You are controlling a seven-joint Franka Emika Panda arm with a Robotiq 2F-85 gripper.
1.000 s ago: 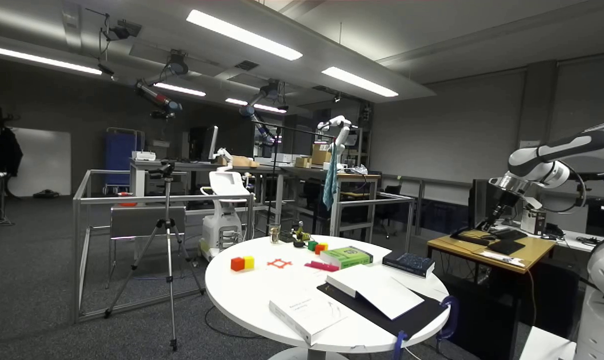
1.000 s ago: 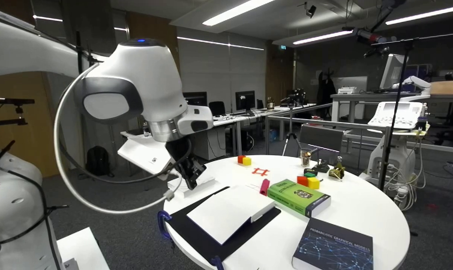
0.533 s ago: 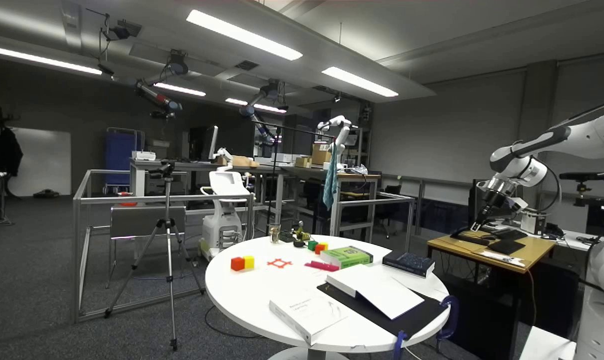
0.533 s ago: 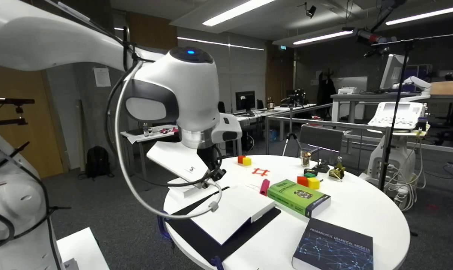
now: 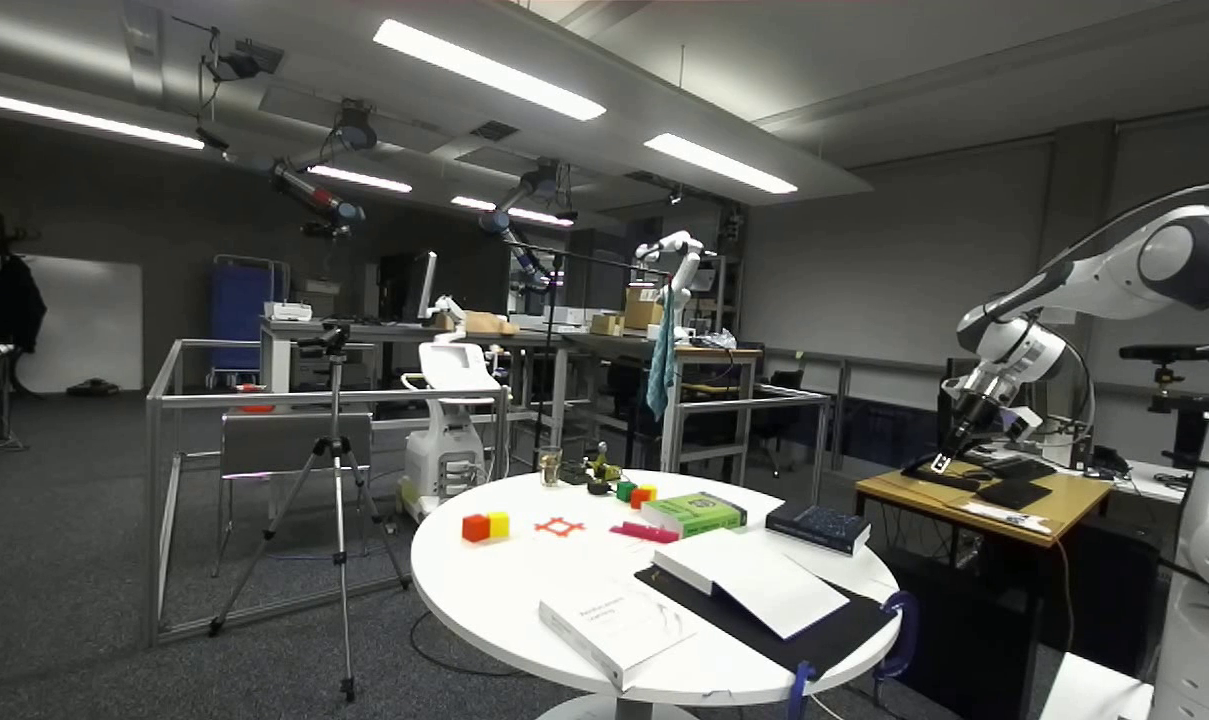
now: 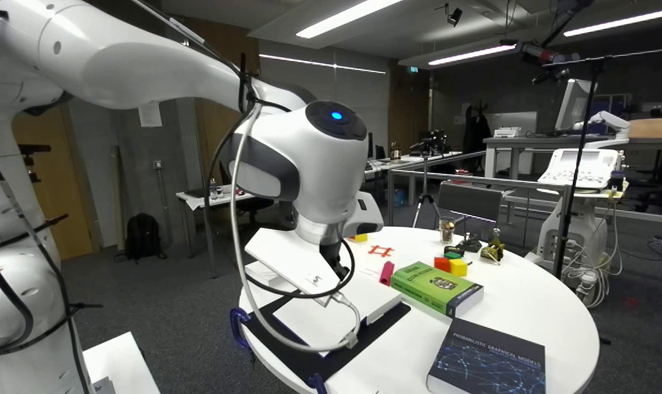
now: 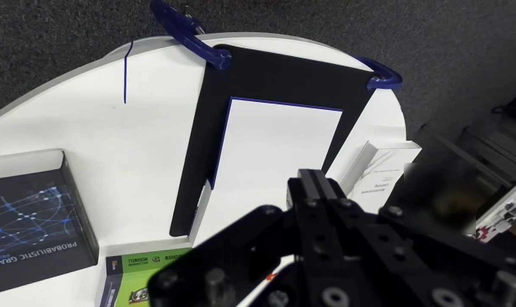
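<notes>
White and blank, the open book (image 7: 279, 136) lay on the mat (image 7: 283, 74), its blue-edged cover spread toward the clamps (image 7: 193, 42) at the rim of the table (image 7: 159, 119). Near it, in the air, hung the gripper (image 7: 315, 177), fingers pressed together with nothing between them. In the wrist view the tips overlapped the book's side nearest the white book (image 7: 390, 166), yet in an exterior view the gripper (image 5: 939, 465) stood well clear of the table. The green book (image 7: 155, 268) and the dark book (image 7: 23, 226) lay on the opposite side, untouched.

The step in hand looked like positioning: an empty gripper poised by the open book, no contact made. A next move down probably called for lining the tips up with the cover's edge and easing in gently, since the cover seemed to slope and might shift. Pinching anything would have required parting the fingers first; a nudge or a slide would not.
</notes>
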